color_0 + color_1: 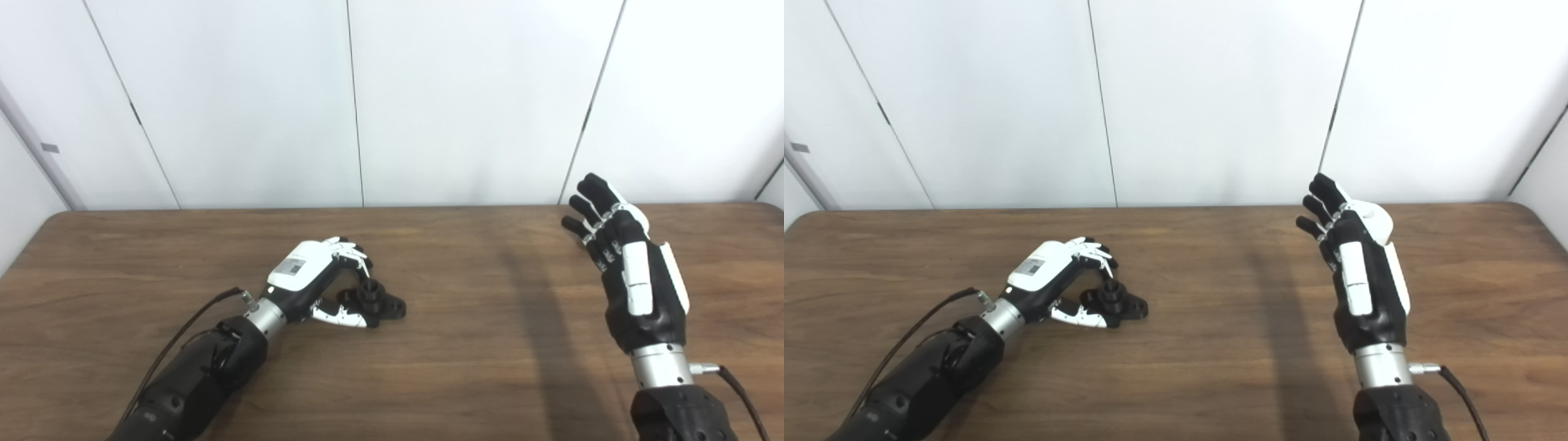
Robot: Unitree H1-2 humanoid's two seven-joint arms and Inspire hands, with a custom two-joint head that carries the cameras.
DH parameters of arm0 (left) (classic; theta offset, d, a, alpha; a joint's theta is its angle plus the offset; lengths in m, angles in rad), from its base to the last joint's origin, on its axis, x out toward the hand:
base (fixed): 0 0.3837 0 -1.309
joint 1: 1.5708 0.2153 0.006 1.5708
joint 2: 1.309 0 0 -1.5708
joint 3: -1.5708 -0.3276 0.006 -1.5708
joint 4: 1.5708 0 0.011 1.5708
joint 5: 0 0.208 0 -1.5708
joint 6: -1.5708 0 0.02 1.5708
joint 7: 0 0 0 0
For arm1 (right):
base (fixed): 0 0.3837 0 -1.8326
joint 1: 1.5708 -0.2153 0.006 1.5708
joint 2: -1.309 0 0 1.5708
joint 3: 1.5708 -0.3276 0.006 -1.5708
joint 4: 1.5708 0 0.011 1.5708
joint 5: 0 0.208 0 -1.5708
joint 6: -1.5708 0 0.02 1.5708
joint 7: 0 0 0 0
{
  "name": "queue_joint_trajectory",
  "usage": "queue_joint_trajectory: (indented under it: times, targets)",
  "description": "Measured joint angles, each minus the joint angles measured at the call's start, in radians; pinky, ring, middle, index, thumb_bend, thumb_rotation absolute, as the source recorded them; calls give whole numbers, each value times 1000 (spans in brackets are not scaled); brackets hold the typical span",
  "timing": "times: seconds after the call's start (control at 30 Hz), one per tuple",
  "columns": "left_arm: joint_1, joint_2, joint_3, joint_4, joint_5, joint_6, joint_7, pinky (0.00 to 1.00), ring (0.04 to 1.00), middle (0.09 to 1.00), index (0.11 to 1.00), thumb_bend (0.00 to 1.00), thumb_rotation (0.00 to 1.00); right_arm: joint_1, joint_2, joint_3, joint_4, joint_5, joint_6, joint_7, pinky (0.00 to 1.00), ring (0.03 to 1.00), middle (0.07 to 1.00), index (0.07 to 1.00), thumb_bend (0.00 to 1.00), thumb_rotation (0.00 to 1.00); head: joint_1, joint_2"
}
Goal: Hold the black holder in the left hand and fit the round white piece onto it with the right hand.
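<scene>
Black holder (375,300) is lying on the tabletop (465,343), left of centre. My left hand (318,278) is curling around it, fingers above and thumb below; a firm grip I cannot confirm. Holder not lifted. My right hand (631,269) is hovering well apart, fingers spread; something round and white (1373,220) is showing behind them, hold unclear. Fitting remains undone.

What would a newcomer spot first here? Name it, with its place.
First, the raised right hand at the table's right, fingers spread, a round white piece showing behind them. Next, the left hand low at centre-left, curled around the black holder, which rests on the brown table.
</scene>
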Motion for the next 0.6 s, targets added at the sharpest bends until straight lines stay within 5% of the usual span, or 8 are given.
queue_joint_trajectory:
  times: [0.6]
  targets:
    - [122, -37, 60, -205, 9, 70, -63, 932, 860, 731, 484, 524, 61, -22, 2, 5, 0, 10, 2, 0, 824, 894, 911, 881, 567, 892, -29, -2]
